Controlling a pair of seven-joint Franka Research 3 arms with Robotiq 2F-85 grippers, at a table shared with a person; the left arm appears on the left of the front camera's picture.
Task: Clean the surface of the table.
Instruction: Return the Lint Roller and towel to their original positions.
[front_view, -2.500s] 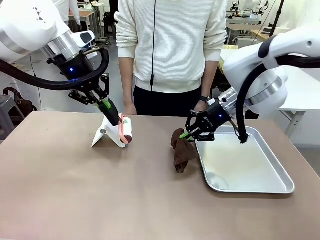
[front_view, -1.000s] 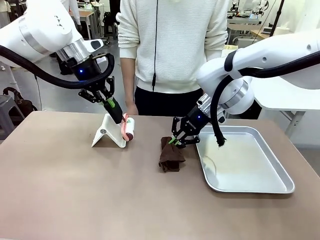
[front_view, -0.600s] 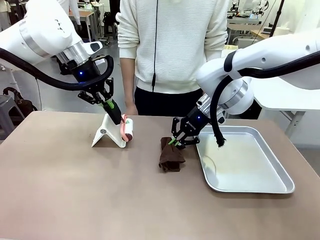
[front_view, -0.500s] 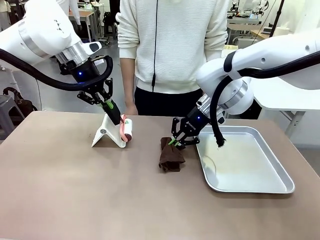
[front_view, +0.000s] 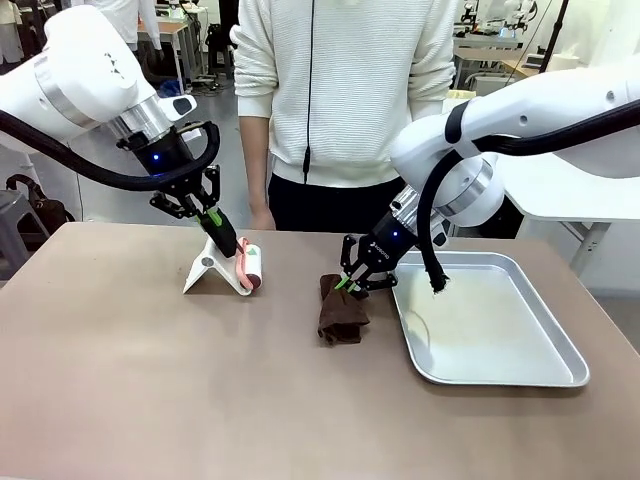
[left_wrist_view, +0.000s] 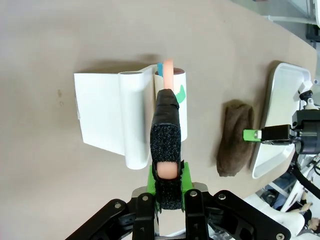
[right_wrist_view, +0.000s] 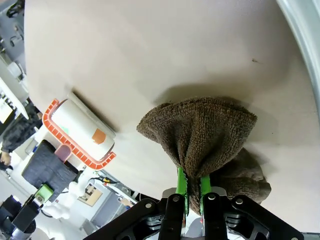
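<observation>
Front view: the left gripper (front_view: 222, 243) has its fingers closed on the handle of a lint roller (front_view: 247, 268), which rests against a white stand (front_view: 212, 268) on the brownish surface (front_view: 150, 390). The right gripper (front_view: 345, 283) pinches a brown cloth (front_view: 340, 312) lying just beside a silver tray (front_view: 490, 320).

Left wrist view: the 2 fingers (left_wrist_view: 167, 150) clamp the black-wrapped handle; the roller (left_wrist_view: 175, 102) lies alongside the stand (left_wrist_view: 112, 117).

Right wrist view: green fingers (right_wrist_view: 181, 186) grip the bunched cloth (right_wrist_view: 205, 135) resting on the surface (right_wrist_view: 150, 55).

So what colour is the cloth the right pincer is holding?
Dark brown cloth, clearest in the right wrist view, pinched in the right pincer.
</observation>
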